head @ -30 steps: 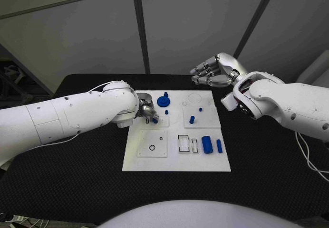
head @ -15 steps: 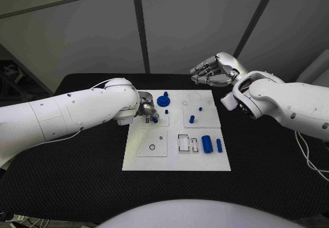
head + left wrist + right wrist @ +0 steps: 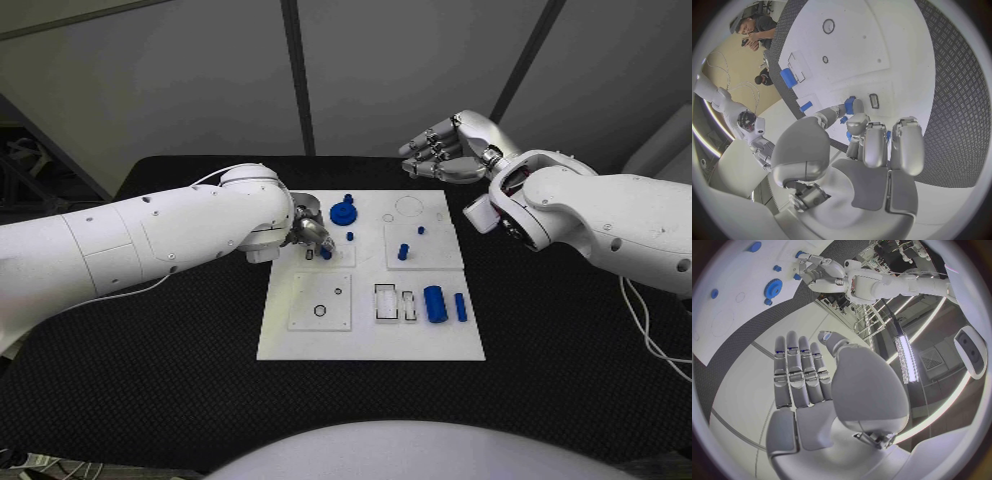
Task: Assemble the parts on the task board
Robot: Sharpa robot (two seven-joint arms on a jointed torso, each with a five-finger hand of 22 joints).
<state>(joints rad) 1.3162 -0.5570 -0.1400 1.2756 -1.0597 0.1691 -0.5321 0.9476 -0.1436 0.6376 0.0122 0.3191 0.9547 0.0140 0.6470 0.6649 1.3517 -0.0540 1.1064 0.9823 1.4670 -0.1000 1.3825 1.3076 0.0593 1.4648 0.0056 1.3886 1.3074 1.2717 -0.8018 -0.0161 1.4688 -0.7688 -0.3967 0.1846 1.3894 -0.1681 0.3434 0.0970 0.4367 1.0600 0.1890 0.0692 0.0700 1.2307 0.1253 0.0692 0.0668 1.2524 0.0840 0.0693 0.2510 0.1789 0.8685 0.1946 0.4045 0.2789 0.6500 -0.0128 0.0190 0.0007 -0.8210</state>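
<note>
left silver hand: pinching a small blue plastic peg over the white task board
right silver hand: empty, fingers apart, raised behind the board

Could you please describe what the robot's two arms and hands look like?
Both arms are bulky, rounded, glossy white shells, with a thin white cable trailing along each. The left hand and right hand are silver metal with segmented fingers; the fingertips are plain silver-grey.
</note>
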